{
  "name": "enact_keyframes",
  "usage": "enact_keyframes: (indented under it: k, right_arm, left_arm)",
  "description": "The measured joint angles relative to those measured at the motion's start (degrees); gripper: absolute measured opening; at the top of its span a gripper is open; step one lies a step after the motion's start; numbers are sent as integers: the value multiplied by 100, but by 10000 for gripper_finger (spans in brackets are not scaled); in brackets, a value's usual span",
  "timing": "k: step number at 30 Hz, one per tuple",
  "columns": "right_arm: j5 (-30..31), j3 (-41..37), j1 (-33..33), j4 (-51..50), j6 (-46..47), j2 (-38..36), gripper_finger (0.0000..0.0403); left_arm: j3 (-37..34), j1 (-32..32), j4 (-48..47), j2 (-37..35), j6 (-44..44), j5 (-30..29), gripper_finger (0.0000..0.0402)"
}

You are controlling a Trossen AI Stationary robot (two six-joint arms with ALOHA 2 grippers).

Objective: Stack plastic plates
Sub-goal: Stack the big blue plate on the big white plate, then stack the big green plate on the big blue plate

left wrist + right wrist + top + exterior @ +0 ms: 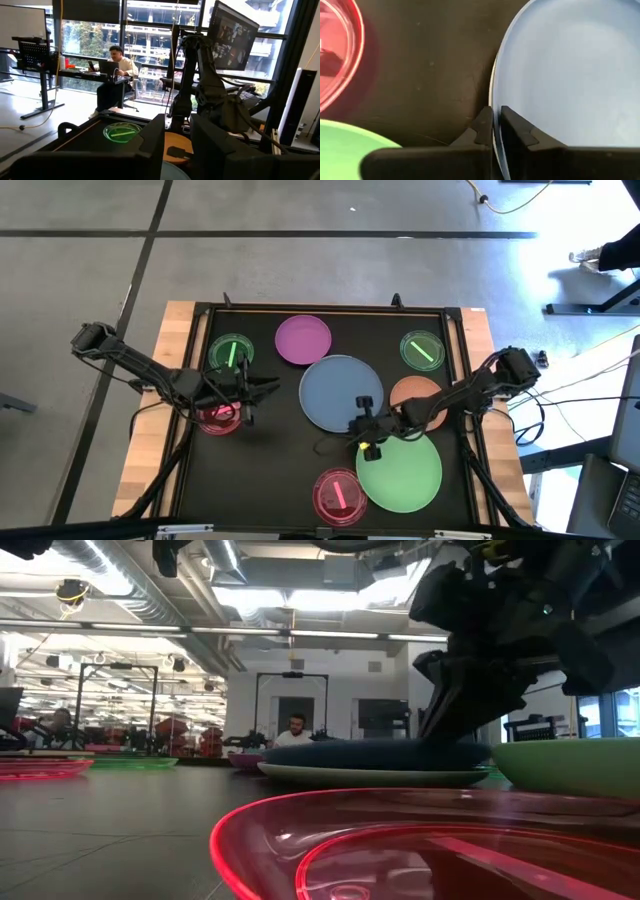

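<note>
High view: we list, on the dark bench, the large blue plate at centre, the large green plate toward the near right, the orange plate partly under the right arm, the purple plate at the far side, two small translucent green plates at far left and far right, and two small pink-red plates at left and near centre. The right claw sits at the blue plate's near right rim, between it and the large green plate; the left claw hangs over the left side, near the left pink-red plate, and we cannot tell its state. Low view: the blue plate rests on a white plate, so we judge that pair already stacked; the green plate stands just beside. Left wrist view: a small green plate and the orange plate lie ahead, and a person sits in the room beyond. Right wrist view: the right claw is clenched on the blue plate's rim, one finger above, one below, with a sliver of white showing under the edge. We judge the step in hand to be gripping or setting the blue plate; the next move calls for a clean let-go or lift without dragging the white one. Open room lies left of the stack on bare bench; the green plate's rim crowds the right.
</note>
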Motion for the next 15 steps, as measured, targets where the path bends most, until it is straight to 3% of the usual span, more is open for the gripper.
enact_keyframes:
  k: [3, 8, 15]
  right_arm:
    - [-124, 76, 5, -94, -32, 0, 66]
    - [-125, 678, 9, -1244, -183, -320, 113]
    - [-268, 806, 233, -2606, 352, -1308, 128]
  left_arm:
    - [0, 0, 0, 0, 2, 0, 85]
    - [0, 0, -2, 0, 3, 0, 85]
    - [0, 0, -22, 0, 4, 2, 85]
